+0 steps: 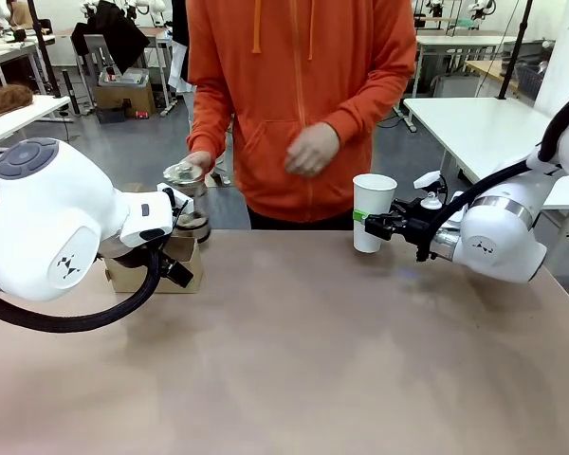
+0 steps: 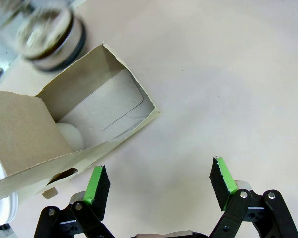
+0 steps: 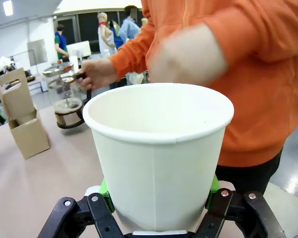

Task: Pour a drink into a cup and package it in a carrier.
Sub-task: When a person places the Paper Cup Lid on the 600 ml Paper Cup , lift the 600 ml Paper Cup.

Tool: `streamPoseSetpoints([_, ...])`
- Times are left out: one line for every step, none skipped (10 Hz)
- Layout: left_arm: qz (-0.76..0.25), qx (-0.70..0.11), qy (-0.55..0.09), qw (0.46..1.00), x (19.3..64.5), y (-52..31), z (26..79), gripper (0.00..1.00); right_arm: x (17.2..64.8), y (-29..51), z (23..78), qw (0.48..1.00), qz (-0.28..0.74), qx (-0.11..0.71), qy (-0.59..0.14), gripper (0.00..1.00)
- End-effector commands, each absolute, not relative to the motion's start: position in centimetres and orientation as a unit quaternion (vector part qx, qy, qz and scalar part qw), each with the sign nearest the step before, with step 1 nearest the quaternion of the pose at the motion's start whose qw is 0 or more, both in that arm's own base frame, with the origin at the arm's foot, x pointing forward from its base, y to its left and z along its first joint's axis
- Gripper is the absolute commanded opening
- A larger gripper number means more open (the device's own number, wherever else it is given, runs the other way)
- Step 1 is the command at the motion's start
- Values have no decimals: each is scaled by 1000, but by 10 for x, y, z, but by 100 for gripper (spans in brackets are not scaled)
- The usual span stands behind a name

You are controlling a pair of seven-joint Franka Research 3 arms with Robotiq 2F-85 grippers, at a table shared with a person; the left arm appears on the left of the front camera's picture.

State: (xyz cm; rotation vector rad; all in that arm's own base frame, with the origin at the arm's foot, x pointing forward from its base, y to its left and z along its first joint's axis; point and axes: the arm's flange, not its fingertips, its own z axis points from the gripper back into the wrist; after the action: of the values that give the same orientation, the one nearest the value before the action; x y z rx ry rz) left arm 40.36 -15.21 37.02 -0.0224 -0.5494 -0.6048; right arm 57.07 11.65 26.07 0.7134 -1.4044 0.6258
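A: What has the right gripper (image 1: 370, 223) got?
B: It's clamped round the white paper cup (image 1: 374, 199), upright near the table's (image 1: 294, 360) far edge.
A: And the left gripper (image 2: 161, 176)?
B: Jaws wide, empty, just beside the brown cardboard carrier (image 2: 25, 134).

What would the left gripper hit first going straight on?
Probably the bare table just beside the carrier: the open left gripper points past the cardboard's edge. Depth is unclear, so a graze isn't ruled out.

Cup (image 3: 159, 163) smooth matt white paper; carrier (image 2: 20, 129) raw brown cardboard, matt; table (image 1: 313, 360) smooth, low sheen; jug (image 3: 64, 91) glossy clear glass.
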Motion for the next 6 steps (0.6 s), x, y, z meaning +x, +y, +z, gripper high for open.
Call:
streamPoseSetpoints([-294, -12, -267, 918, 403, -152, 371, 100, 572, 119, 264, 659, 278, 314, -624, 77])
streamPoseSetpoints([-294, -12, -267, 918, 403, -152, 371, 100, 572, 119, 264, 659, 278, 314, -624, 77])
streamPoseSetpoints([-294, -12, -267, 918, 403, -152, 371, 100, 572, 119, 264, 659, 278, 314, -624, 77])
streamPoseSetpoints([-294, -12, -267, 918, 403, -152, 371, 100, 572, 119, 264, 659, 278, 314, -624, 77])
streamPoseSetpoints([-294, -12, -267, 918, 403, -152, 371, 100, 572, 119, 264, 659, 278, 314, -624, 77])
streamPoseSetpoints([-294, -12, -267, 918, 403, -152, 371, 100, 572, 119, 264, 659, 278, 314, -624, 77])
